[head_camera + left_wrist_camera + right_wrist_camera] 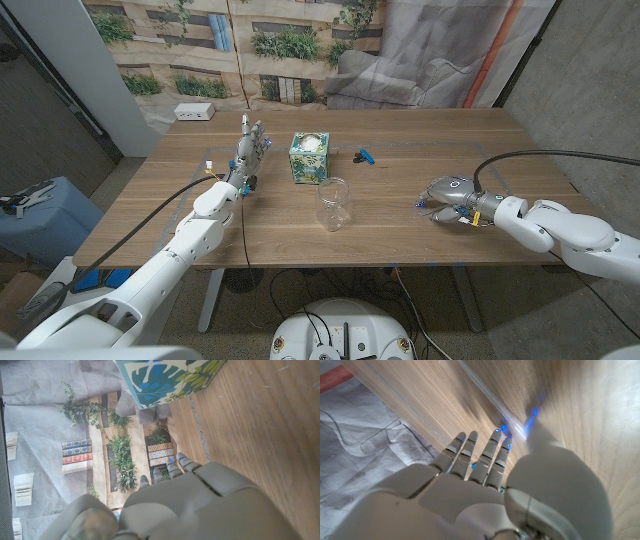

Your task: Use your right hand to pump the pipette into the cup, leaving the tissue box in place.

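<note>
A small blue and black pipette (364,155) lies on the wooden table (420,150), just right of the leaf-patterned tissue box (309,157). A clear cup (335,204) stands upright nearer the front edge, in front of the box. My right hand (452,200) sits low on the table well to the right of the cup, fingers (470,455) stretched out over the wood and holding nothing. My left hand (250,150) stands left of the tissue box (165,380) with its fingers (172,467) pointing forward and apart, empty.
A white power strip (194,112) lies at the table's far left corner. Thin tape lines (470,146) mark the tabletop. A draped grey cloth and a printed backdrop stand behind the table. A blue bin (45,215) sits on the floor to the left.
</note>
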Tool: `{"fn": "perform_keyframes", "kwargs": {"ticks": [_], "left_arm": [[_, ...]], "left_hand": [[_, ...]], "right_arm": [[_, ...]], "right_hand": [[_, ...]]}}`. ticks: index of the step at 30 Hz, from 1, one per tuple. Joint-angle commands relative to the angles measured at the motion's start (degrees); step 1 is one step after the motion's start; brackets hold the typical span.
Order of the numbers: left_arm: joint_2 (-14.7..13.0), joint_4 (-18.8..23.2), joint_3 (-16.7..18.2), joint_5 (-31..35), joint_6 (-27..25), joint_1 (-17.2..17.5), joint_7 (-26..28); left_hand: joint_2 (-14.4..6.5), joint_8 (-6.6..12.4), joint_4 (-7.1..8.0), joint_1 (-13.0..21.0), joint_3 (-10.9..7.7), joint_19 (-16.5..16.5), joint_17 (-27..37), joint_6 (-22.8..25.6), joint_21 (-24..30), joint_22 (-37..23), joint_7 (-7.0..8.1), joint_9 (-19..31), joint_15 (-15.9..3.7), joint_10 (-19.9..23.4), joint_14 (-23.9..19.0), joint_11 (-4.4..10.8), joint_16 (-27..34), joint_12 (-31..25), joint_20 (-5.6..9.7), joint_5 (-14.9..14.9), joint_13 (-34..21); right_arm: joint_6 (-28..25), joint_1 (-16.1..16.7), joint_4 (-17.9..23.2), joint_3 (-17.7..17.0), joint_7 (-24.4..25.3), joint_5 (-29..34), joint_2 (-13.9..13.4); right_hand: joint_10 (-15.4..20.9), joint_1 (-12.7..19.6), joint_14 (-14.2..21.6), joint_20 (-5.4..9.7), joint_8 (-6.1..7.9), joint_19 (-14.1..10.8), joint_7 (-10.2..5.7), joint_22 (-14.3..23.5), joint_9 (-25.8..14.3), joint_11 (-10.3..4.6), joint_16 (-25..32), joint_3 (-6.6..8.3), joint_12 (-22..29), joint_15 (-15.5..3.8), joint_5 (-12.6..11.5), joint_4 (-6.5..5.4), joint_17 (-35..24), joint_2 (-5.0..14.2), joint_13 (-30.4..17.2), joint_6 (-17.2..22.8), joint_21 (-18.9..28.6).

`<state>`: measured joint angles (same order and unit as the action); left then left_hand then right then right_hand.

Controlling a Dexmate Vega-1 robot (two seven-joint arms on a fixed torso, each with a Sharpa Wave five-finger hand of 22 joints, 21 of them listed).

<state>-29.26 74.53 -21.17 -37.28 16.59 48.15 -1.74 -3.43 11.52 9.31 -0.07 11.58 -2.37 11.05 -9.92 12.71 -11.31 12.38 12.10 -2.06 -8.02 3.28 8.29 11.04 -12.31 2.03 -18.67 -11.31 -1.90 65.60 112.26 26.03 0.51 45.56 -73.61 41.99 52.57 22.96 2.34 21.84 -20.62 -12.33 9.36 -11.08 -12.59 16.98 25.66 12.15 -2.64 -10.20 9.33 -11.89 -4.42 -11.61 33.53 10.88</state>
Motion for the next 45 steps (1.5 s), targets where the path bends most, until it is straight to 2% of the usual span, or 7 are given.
{"fn": "perform_keyframes", "kwargs": {"ticks": [1,10,23,28,34,45], "left_arm": [[0.0,0.0,0.0,0.0,0.0,0.0,0.0],[0.0,0.02,0.0,0.0,0.0,0.01,0.01],[0.01,0.03,-0.01,0.02,-0.01,0.02,0.04],[0.02,0.01,-0.02,0.01,0.01,0.01,0.02],[0.02,-0.01,-0.02,0.01,0.01,0.0,0.02],[0.02,-0.01,-0.02,0.02,0.01,0.0,0.02]], "left_hand": [[-2.44,0.33,0.05,-0.05,0.39,-0.64,0.34,-0.09,0.28,-0.12,0.33,0.14,-6.62,-0.09,0.46,0.16,0.32,-0.25,5.16,-0.25,-0.32],[-2.44,0.34,0.05,-0.05,0.39,-0.67,0.34,-0.08,0.27,-0.12,0.33,0.14,-6.63,-0.09,0.49,0.28,0.31,-0.25,5.19,-0.25,-0.32],[-2.44,0.33,0.05,-0.05,0.38,-0.69,0.34,-0.09,0.26,-0.12,0.33,0.14,-6.65,-0.08,0.44,0.16,0.33,-0.25,5.18,-0.25,-0.32],[-2.45,0.33,0.05,-0.05,0.38,-0.67,0.34,-0.09,0.27,-0.12,0.33,0.14,-6.67,-0.05,0.43,0.29,0.34,-0.27,5.19,-0.25,-0.32],[-2.45,0.34,0.05,-0.05,0.38,-0.66,0.34,-0.08,0.27,-0.12,0.33,0.14,-6.66,-0.07,0.44,0.25,0.33,-0.26,5.17,-0.25,-0.32],[-2.45,0.34,0.05,-0.05,0.38,-0.65,0.34,-0.07,0.28,-0.12,0.33,0.14,-6.66,-0.08,0.43,0.26,0.34,-0.25,5.19,-0.25,-0.32]], "right_arm": [[-0.75,0.47,0.29,-0.12,1.44,0.77,-0.17],[-0.09,0.4,-0.17,0.14,2.67,1.15,0.09],[-0.36,-0.78,-0.1,0.79,0.82,2.18,1.01],[-0.19,-1.2,-0.19,1.09,0.04,2.57,1.12],[-0.74,-1.02,0.09,1.17,-0.15,2.88,1.22],[-2.85,0.9,1.52,0.47,1.25,2.86,0.75]], "right_hand": [[1.65,0.33,0.97,2.09,0.66,-0.96,-0.01,0.13,-0.28,-0.05,0.55,-0.52,0.52,-7.7,-0.24,-0.17,-0.19,-0.01,-0.15,1.61,0.06],[4.16,1.39,2.15,2.48,1.54,-1.66,-0.09,0.14,-0.45,-0.11,1.19,-1.15,0.48,-8.67,-0.3,-0.03,-0.48,0.73,-0.18,4.26,0.0],[7.66,4.5,2.88,3.06,2.48,-1.95,-0.16,0.12,-0.64,-0.19,2.0,-1.39,0.41,-9.13,-0.3,0.27,-1.02,3.17,-0.23,7.18,-0.1],[8.11,4.95,3.18,3.1,2.65,-2.05,-0.15,0.12,-0.68,-0.21,2.24,-1.55,0.31,-9.11,-0.24,0.22,-1.13,3.57,-0.22,7.75,-0.1],[8.72,5.56,3.62,3.25,2.87,-2.19,-0.14,0.12,-0.73,-0.22,2.62,-1.77,0.21,-9.14,-0.15,0.18,-1.3,4.13,-0.21,8.49,-0.09],[12.09,7.02,4.86,3.35,3.93,-3.02,-0.11,0.12,-0.95,-0.2,3.82,-3.28,0.3,-9.3,-0.07,0.15,-1.72,4.53,-0.23,11.45,-0.02]]}}
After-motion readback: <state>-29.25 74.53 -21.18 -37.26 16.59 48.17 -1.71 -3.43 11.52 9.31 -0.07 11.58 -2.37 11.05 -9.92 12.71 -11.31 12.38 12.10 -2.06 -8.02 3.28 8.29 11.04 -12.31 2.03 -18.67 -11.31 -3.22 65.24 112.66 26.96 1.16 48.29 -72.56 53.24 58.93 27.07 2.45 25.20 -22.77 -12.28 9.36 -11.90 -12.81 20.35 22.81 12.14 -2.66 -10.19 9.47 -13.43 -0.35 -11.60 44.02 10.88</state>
